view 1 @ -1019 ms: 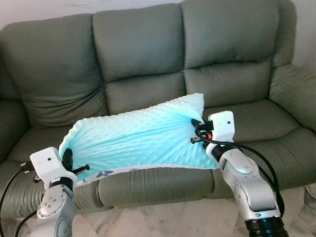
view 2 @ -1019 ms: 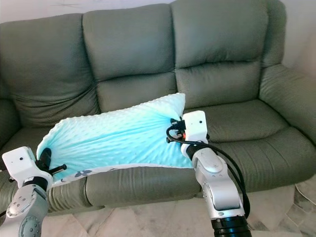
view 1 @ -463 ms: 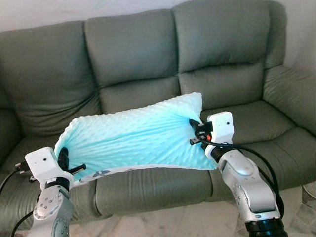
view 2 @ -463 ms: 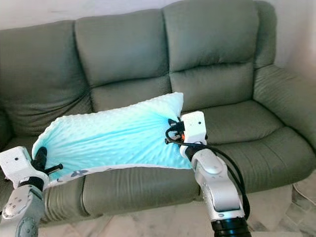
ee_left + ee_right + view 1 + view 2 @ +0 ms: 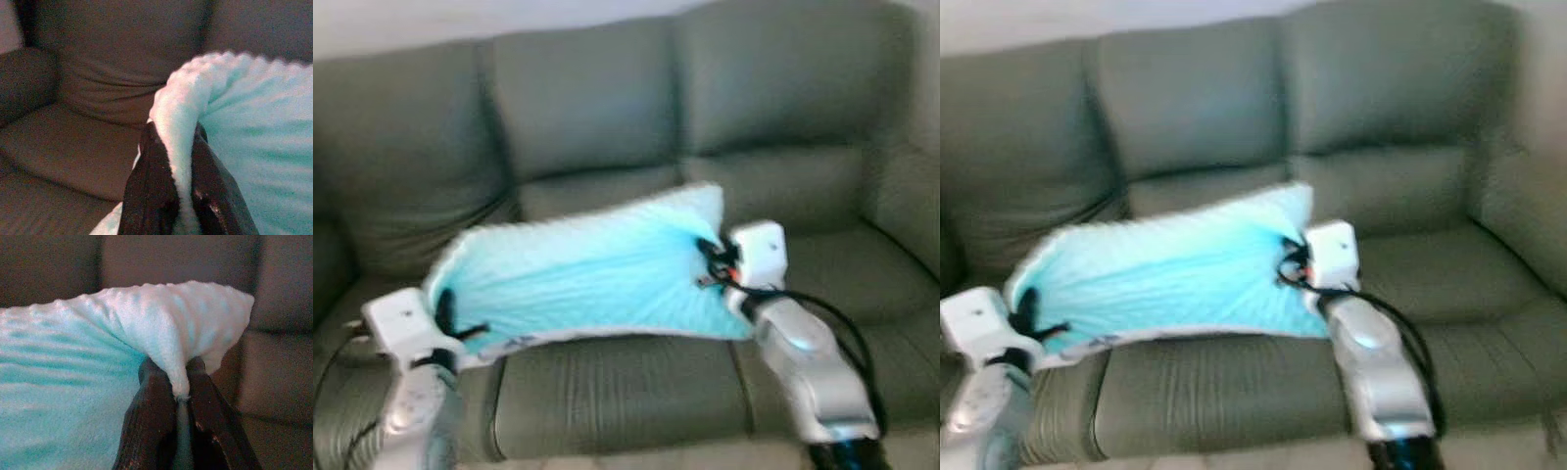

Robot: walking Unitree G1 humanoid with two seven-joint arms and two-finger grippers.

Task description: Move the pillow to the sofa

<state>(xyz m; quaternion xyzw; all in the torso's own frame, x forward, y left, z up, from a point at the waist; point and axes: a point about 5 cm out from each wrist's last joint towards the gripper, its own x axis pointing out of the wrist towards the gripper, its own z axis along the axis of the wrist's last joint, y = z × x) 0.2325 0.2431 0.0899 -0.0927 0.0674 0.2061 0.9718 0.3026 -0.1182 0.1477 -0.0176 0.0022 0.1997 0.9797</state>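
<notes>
2 grippers hold 1 pale blue pillow [image 5: 582, 274] stretched between them, in front of a grey-green sofa [image 5: 607, 117] with 3 back cushions. Both head views are blurred, so fine detail is lost.

On the robot's left, the left gripper [image 5: 445, 311] is clamped on the pillow's left end, just above the sofa's left seat cushion [image 5: 58, 147]. From the left wrist camera, its 2 black fingers [image 5: 149, 196] are pressed together with a fold of the bumpy fabric pinched between them, and the sofa's armrest [image 5: 22, 83] lies beyond.

The pillow spans from there across the middle seat, its long lower edge showing a white underside with a small dark print near the left end. It hangs in the air above the front of the seats, sagging slightly between the 2 grips; whether its underside brushes the cushions cannot be told.

On the robot's right, the right gripper [image 5: 707, 262] grips the pillow's right edge, just below its upper right corner. The right wrist camera shows its 2 fingers [image 5: 154, 426] closed tight on a bunched ridge of fabric, with that corner [image 5: 230, 313] puffing out past them against the sofa's backrest.
</notes>
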